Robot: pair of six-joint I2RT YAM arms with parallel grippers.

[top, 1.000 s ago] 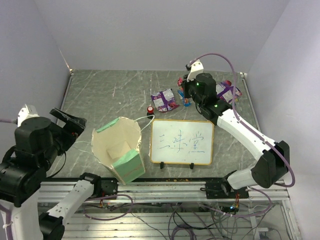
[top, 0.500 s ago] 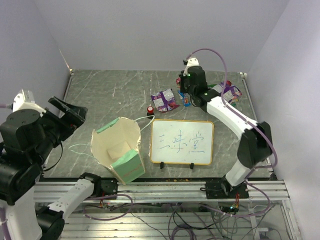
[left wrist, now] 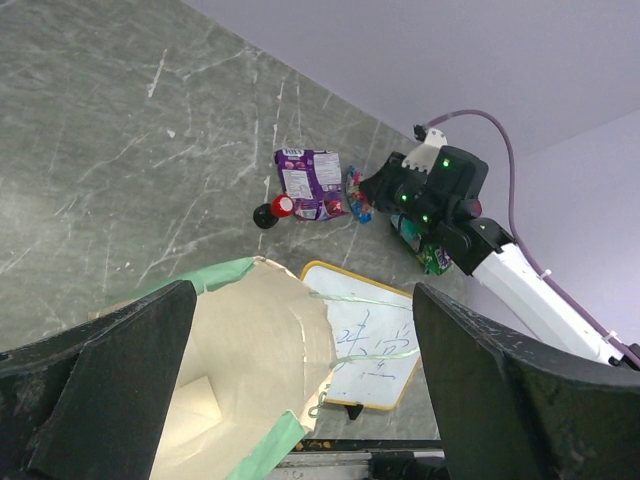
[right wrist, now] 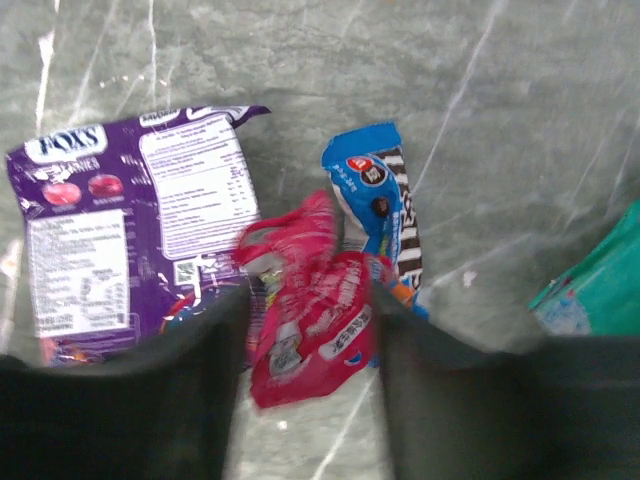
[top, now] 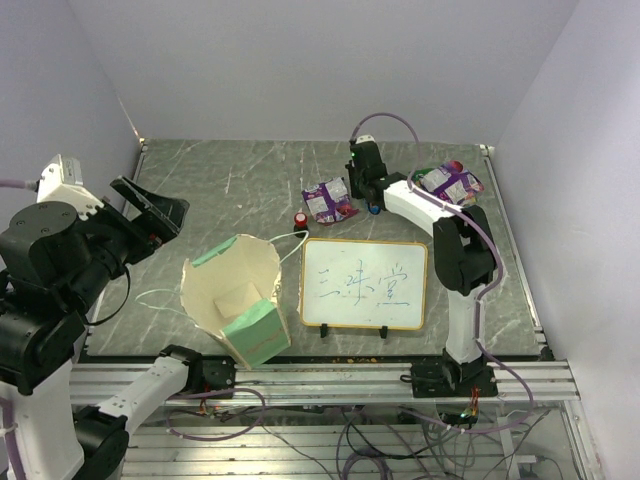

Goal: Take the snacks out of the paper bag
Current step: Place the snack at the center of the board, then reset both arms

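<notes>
The paper bag (top: 235, 300) stands open-mouthed at the near left, cream with mint-green sides; inside it (left wrist: 250, 350) only cream paper shows. My left gripper (top: 155, 225) hovers above and left of the bag, fingers wide open and holding nothing (left wrist: 300, 300). My right gripper (top: 372, 195) is low over the far table, jaws parted around a blurred red snack packet (right wrist: 310, 320) falling toward the tabletop. Beside it lie a purple-and-white packet (right wrist: 130, 230), a blue candy packet (right wrist: 380, 210) and a green packet (right wrist: 595, 285). The purple packet (top: 328, 200) also shows from above.
A wood-framed whiteboard (top: 363, 283) stands right of the bag. A small red-topped black knob (top: 300, 218) sits between the bag and the purple packet. More packets (top: 450, 182) lie at the far right near the table's edge. Grey walls close in on both sides.
My right gripper has swung left toward the purple packet and its jaws have parted around the red packet. The left gripper has lifted slightly and spread a little wider.
</notes>
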